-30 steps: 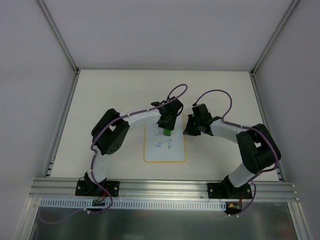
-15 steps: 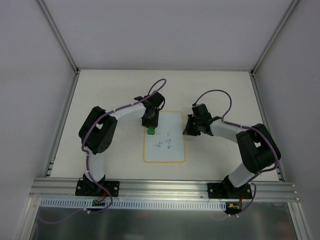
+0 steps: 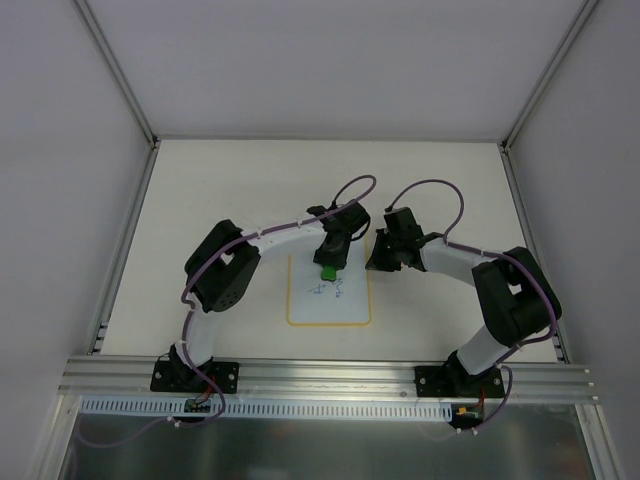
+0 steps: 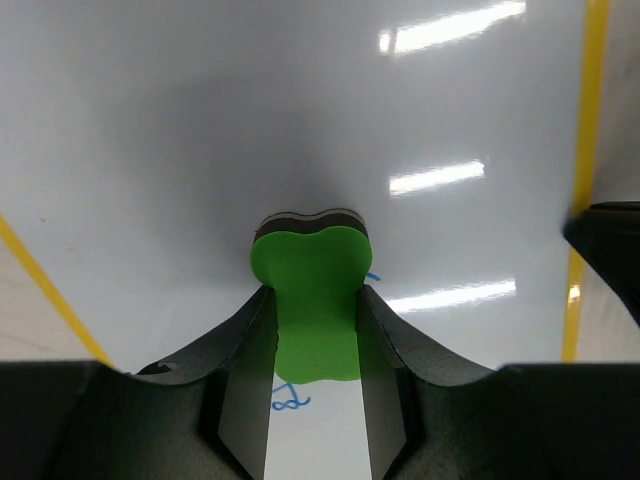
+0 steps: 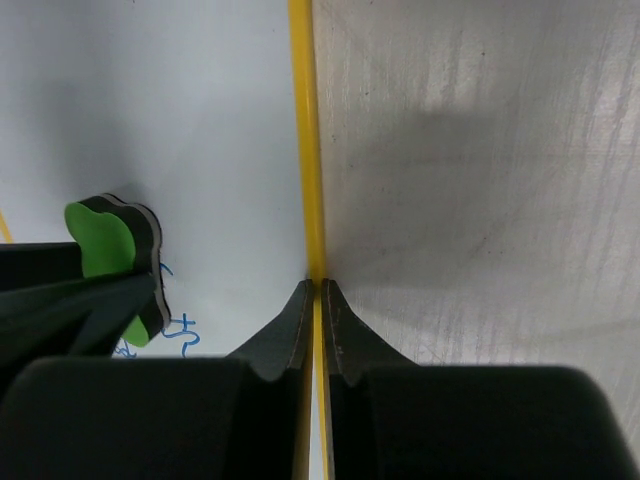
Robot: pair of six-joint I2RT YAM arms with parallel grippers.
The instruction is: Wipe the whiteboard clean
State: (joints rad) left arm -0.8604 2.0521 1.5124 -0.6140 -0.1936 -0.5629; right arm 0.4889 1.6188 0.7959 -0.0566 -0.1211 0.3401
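Note:
The whiteboard (image 3: 345,308) lies flat on the table, white with a thin yellow rim. Blue handwritten marks (image 3: 330,290) sit near its middle. My left gripper (image 3: 330,262) is shut on a green peanut-shaped eraser (image 3: 327,271) that presses against the board just above the marks. In the left wrist view the eraser (image 4: 310,285) fills the gap between the fingers, with a blue scribble (image 4: 288,401) below it. My right gripper (image 3: 372,262) is shut, and its tips (image 5: 316,287) rest on the board's right yellow rim (image 5: 303,120). The eraser (image 5: 108,240) shows at the left of the right wrist view.
The board sits on a pale tabletop (image 3: 220,190) enclosed by white walls. An aluminium rail (image 3: 330,372) carrying both arm bases runs along the near edge. The two arms' wrists stand close together over the board's upper right corner.
My left gripper swept the eraser to the board's upper left, then back right and slightly down to the marks. The right gripper stayed on the rim.

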